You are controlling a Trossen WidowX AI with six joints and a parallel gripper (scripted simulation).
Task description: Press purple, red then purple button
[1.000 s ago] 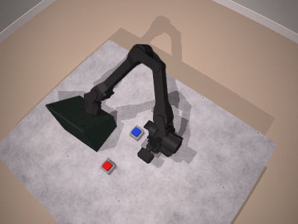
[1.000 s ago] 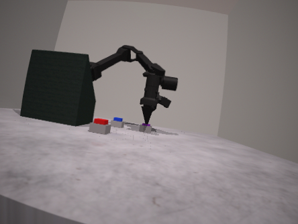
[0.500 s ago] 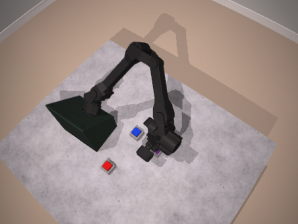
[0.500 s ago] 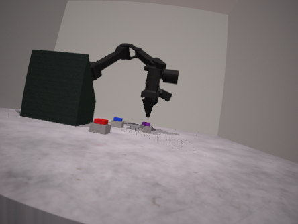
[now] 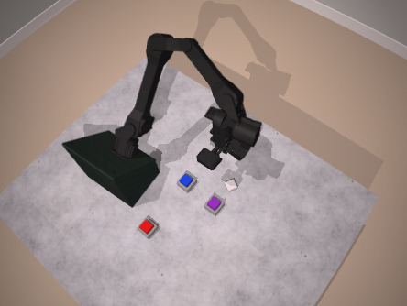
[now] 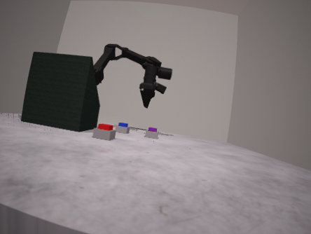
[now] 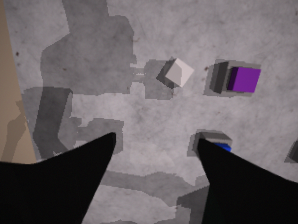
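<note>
Pincer hangs open, pointing down, high up, off to one side of purple button.
</note>
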